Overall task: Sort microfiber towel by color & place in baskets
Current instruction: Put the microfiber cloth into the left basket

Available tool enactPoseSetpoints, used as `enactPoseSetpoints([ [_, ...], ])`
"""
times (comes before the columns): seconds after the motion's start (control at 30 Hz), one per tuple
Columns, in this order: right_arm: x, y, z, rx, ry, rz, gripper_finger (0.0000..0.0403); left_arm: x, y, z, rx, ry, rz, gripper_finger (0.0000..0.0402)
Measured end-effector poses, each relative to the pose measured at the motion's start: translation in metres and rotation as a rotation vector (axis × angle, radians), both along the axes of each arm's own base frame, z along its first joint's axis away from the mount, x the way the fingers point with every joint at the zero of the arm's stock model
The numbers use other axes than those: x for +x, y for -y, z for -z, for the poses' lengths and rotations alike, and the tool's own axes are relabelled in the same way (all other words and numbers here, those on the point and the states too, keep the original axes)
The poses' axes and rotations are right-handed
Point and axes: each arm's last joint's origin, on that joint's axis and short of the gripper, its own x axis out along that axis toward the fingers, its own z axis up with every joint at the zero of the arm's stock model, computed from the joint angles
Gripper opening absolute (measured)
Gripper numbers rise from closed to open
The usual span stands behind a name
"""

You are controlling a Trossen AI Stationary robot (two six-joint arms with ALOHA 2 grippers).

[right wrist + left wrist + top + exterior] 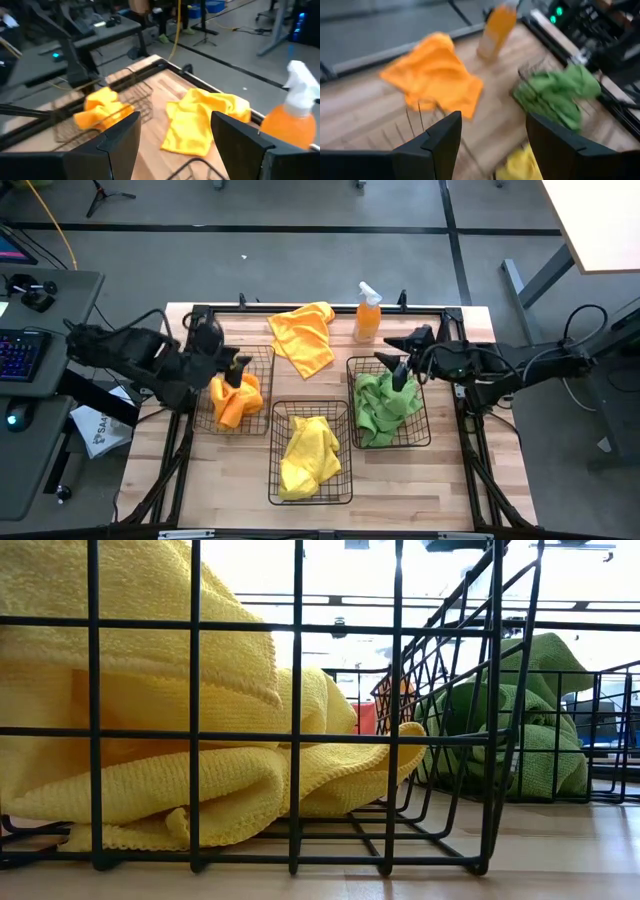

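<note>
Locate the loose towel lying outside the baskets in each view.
High: loose towel at the table's far edge, between the baskets.
Low: not visible.
Left wrist: upper left.
Right wrist: centre.
Shared landmark: orange spray bottle beside it, also in both wrist views.

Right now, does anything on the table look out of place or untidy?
One orange-yellow microfiber towel lies crumpled on the bare table near the far edge, beside the orange spray bottle, outside any basket. The green towel also bunches up over its basket's rim. Nothing looks spilled or damaged.
</note>
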Motion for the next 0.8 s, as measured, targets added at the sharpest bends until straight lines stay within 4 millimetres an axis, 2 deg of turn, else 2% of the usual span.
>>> enactPoseSetpoints([
  [0.2,0.001,0.021,-0.001,-0.068,-0.022,0.092,0.0236,0.044,-0.027,0.002,0.178,-0.017,-0.094,0.0206],
  [0.3,0.001,0.026,-0.003,0.011,0.029,0.085,0.0236,0.073,-0.038,0.008,0.199,-0.020,-0.060,0.0206],
  [0.4,0.003,0.027,-0.001,0.145,0.065,0.046,0.0236,0.094,-0.058,0.013,0.125,0.010,-0.027,0.0206],
  [0.5,0.008,0.026,0.005,0.251,0.058,0.017,0.0236,0.107,-0.086,0.024,0.110,-0.044,-0.021,0.0206],
  [0.67,0.017,0.024,0.007,0.328,0.107,0.034,0.0236,0.119,-0.133,0.045,0.215,-0.243,0.030,0.0206],
  [0.8,0.019,0.029,-0.001,0.353,0.223,0.055,0.0236,0.121,-0.171,0.060,0.099,-0.239,0.123,0.0206],
])
